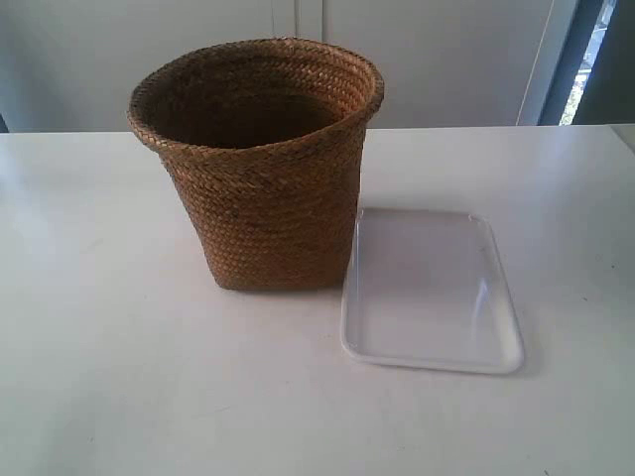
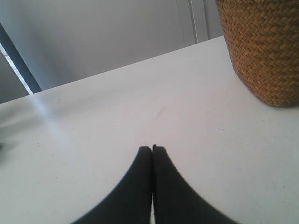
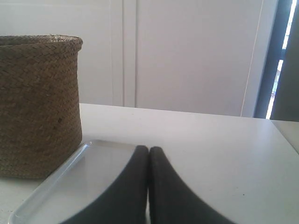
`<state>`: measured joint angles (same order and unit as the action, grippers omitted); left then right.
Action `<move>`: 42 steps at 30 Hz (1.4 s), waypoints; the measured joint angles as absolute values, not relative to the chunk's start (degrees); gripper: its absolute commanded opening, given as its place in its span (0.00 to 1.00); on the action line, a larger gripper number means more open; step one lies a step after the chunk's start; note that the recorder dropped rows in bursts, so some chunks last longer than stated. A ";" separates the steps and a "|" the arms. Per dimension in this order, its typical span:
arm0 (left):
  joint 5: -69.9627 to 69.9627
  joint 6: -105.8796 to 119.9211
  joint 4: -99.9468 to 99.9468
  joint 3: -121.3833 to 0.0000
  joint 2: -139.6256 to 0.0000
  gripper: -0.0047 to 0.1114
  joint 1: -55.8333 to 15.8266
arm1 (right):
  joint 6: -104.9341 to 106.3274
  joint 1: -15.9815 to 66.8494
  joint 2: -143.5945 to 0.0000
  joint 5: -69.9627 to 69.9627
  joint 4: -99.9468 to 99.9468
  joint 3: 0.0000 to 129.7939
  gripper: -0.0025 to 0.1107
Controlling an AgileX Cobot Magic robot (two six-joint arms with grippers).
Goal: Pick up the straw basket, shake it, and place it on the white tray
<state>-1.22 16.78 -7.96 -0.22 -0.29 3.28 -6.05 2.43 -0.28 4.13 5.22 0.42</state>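
The brown straw basket (image 1: 260,169) stands upright on the white table, its base right beside the white tray (image 1: 432,293), which lies flat at its right in the exterior view. No arm shows in the exterior view. The left wrist view has the basket (image 2: 264,51) at the picture's edge, well apart from my left gripper (image 2: 152,148), whose black fingers are pressed together with nothing between them. In the right wrist view my right gripper (image 3: 148,149) is shut and empty over the near part of the tray (image 3: 79,177), with the basket (image 3: 37,107) beside the tray's left side.
The white table (image 1: 109,377) spreads wide around both things. A pale wall with panel seams (image 1: 298,20) runs behind it, and a dark window frame (image 1: 580,59) stands at the back right. The table's far right corner (image 3: 285,126) shows in the right wrist view.
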 measured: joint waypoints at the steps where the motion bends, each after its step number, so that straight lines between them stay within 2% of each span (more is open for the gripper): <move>1: -1.22 16.78 -7.96 -0.22 -0.29 0.04 3.28 | -6.05 2.43 -0.28 4.13 5.22 0.42 0.02; 7: -1.22 16.78 -7.96 -0.22 -0.29 0.04 3.28 | -6.05 2.43 -0.28 3.23 5.22 0.42 0.02; 15: -0.58 17.28 -7.96 -0.22 -0.29 0.04 3.28 | -10.60 2.43 -0.28 -5.11 5.22 0.42 0.02; 23: 12.70 17.80 -7.96 -0.22 -0.29 0.04 3.28 | -43.70 2.43 -0.28 -9.63 4.53 0.42 0.02; 26: 16.26 17.80 -7.96 -0.22 -0.29 0.04 3.28 | -49.53 2.43 -0.28 -9.85 4.34 0.42 0.02; 32: 17.30 17.50 -7.96 -0.22 -0.29 0.04 3.28 | -51.41 2.43 -0.28 -9.96 4.22 0.42 0.02; 42: 20.39 1.97 -7.96 -0.22 -0.17 0.04 3.28 | -51.82 2.43 -0.28 -9.55 4.22 0.42 0.02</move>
<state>20.39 1.97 -7.96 -0.22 -0.17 3.28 -51.82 2.43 -0.28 -9.55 4.22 0.42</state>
